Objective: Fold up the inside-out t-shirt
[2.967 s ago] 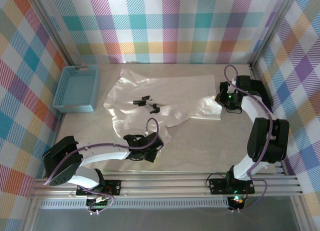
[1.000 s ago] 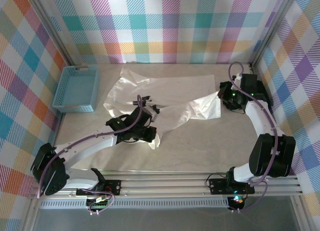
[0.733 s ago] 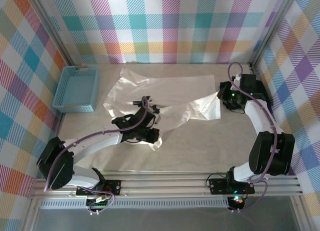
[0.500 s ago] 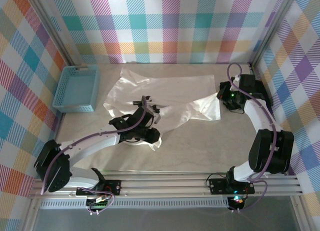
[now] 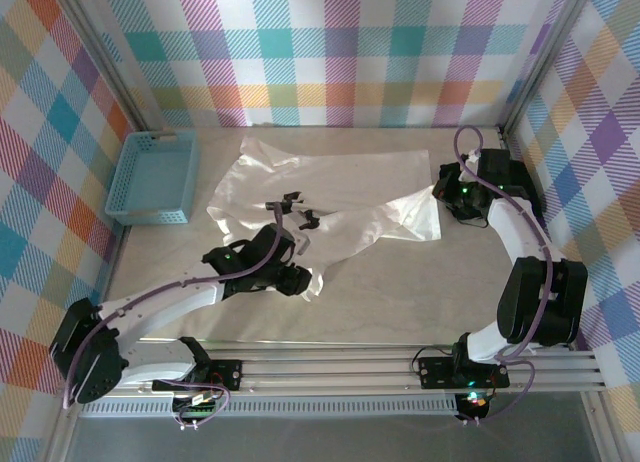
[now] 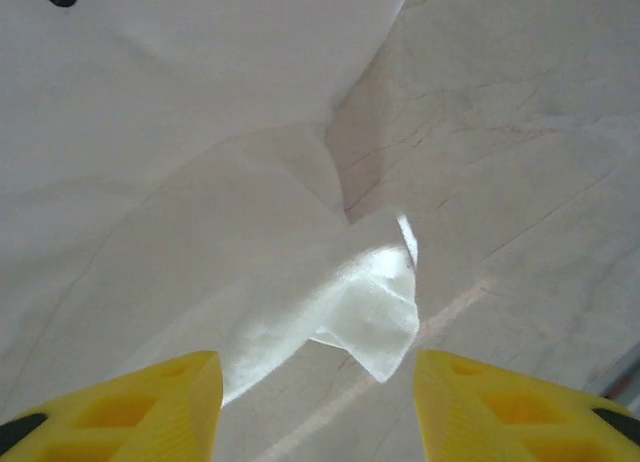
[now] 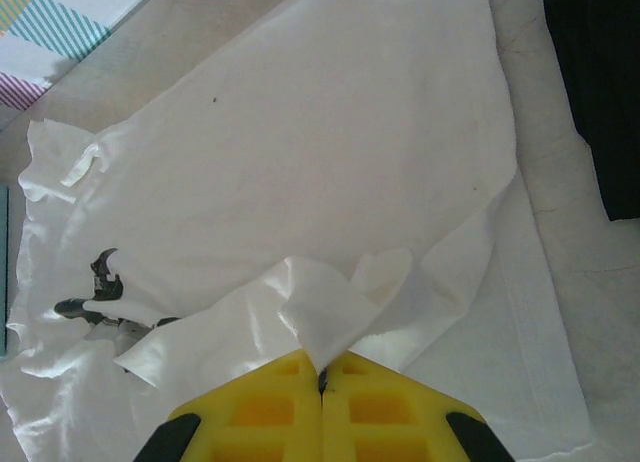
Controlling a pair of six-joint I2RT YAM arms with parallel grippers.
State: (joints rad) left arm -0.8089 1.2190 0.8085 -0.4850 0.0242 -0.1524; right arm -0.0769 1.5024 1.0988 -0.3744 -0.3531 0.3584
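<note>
The white inside-out t-shirt (image 5: 340, 182) lies spread and wrinkled across the middle of the table. My left gripper (image 5: 298, 278) hovers at its near corner, open. In the left wrist view the yellow fingers (image 6: 150, 402) stand wide apart around that loose, shiny corner (image 6: 370, 317), which rests on the table untouched. My right gripper (image 5: 441, 194) is at the shirt's right edge. In the right wrist view it (image 7: 322, 377) is shut on a raised fold of the t-shirt (image 7: 340, 317).
A blue basket (image 5: 153, 177) stands at the left. Small black marks (image 5: 295, 204) show on the shirt's middle. A black garment (image 7: 595, 82) lies at the far right, beside the shirt. Plaid walls close the back and sides. Bare table (image 5: 420, 292) lies near the front.
My left gripper has opened and let go of the shirt's near corner, which now lies on the table, and has drawn back slightly. The right gripper has risen slightly.
</note>
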